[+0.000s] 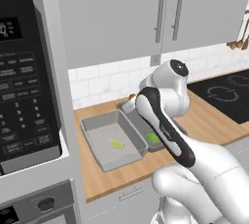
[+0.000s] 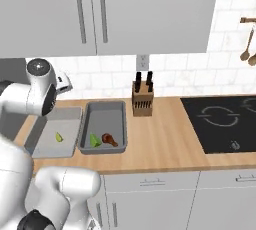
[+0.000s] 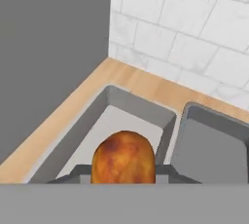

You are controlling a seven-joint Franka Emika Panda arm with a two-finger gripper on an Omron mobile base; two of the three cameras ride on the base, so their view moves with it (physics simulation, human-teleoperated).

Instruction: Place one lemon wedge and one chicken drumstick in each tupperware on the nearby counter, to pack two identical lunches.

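Two grey tupperwares sit side by side on the wooden counter (image 2: 165,149), touching along their long sides. The left tupperware (image 2: 37,139) holds one lemon wedge (image 2: 59,137) lying on its floor. The right tupperware (image 2: 105,109) holds the other lemon wedge (image 2: 94,141) and a chicken drumstick (image 2: 109,139), close together at its near end.

The second drumstick (image 3: 124,157) is up in the air, clamped between the gripper's (image 3: 124,172) fingers, which are closed partway around it. In the hand view its rounded reddish-brown end fills the space between the fingertips (image 3: 80,172), and the far end of the left tupperware lies below it, with the right one beside it. In the left base view the robot arm (image 1: 165,125) crosses in front of the right tupperware and hides the hand.

Just right of the tupperwares, against the white tiled wall, stands a wooden knife block (image 2: 142,99). Farther right a black cooktop (image 2: 222,121) is set into the counter. At the far left stands a tall unit with a microwave (image 1: 26,72), and grey cupboards (image 2: 100,9) hang above.
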